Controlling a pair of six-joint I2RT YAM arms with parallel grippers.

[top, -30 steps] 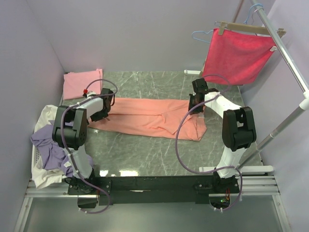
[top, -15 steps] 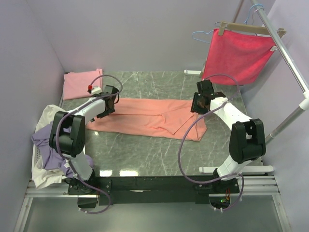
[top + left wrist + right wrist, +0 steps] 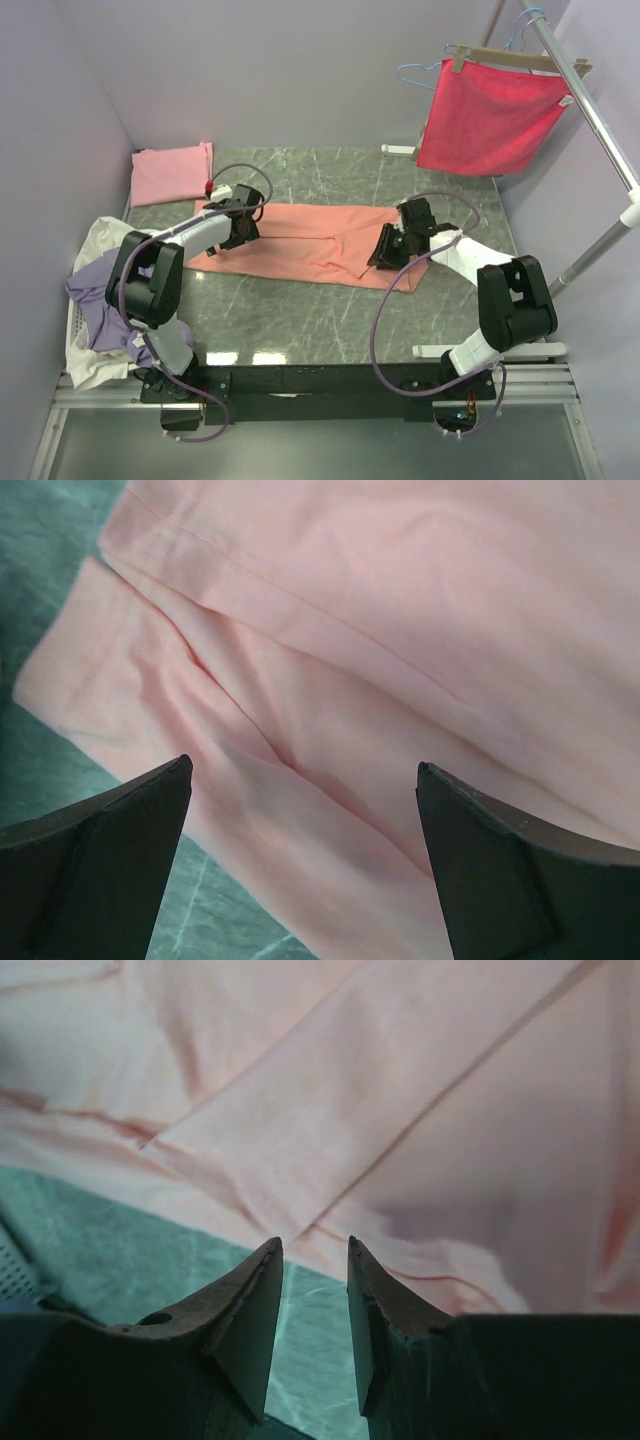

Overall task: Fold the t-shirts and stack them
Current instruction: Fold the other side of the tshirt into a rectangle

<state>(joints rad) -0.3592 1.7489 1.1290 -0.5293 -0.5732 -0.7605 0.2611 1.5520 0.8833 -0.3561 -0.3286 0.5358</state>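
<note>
A salmon-orange t-shirt (image 3: 310, 245) lies folded into a long band across the middle of the table. My left gripper (image 3: 245, 222) hovers over its left end with jaws wide open and empty. The left wrist view shows the left gripper (image 3: 303, 765) above creased salmon cloth (image 3: 380, 630) near its edge. My right gripper (image 3: 383, 255) is over the shirt's right part. In the right wrist view the right gripper (image 3: 313, 1242) has its jaws a narrow gap apart, holding nothing, at the shirt's near edge (image 3: 420, 1140). A folded light pink t-shirt (image 3: 172, 172) lies at the back left.
A lavender shirt (image 3: 100, 300) and a cream shirt (image 3: 95, 240) are heaped on a white basket (image 3: 72, 335) at the left edge. A crimson cloth (image 3: 490, 115) hangs from a hanger on a metal rack (image 3: 595, 125) at the back right.
My left gripper moved right along the shirt's far left edge. My right gripper moved left and nearer, from the shirt's far right corner to its near edge. The shirt's right end stayed where it was.
</note>
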